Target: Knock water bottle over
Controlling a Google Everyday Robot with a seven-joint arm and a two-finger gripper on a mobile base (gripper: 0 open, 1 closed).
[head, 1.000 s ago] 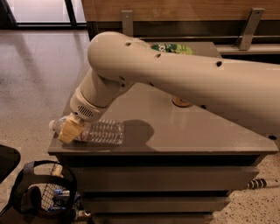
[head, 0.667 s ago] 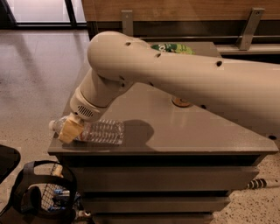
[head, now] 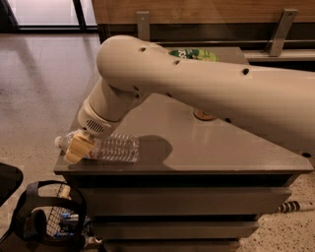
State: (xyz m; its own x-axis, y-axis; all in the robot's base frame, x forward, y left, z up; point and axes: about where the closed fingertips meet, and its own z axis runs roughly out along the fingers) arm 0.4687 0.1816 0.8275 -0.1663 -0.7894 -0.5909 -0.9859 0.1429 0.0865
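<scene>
At the table's [head: 197, 152] eight o'clock corner, one water bottle [head: 118, 147] of clear ribbed plastic lay on its side, its cap past the left edge. One pale gripper [head: 78, 149] sat across its neck; whether it was apart or together could not be told. Toward twelve o'clock, the smooth rounded arm [head: 197, 83] hid most of one green packet [head: 194, 54].

Grey stepped table [head: 221, 150]; speckled polished floor [head: 39, 88]; wood-panelled wall [head: 211, 10]; bright window [head: 44, 10] top left.

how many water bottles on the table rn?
1. The water bottle lies on its side at the table's front-left corner, with the hand at its cap end. The arm covers part of the tabletop, so another could be hidden.
</scene>
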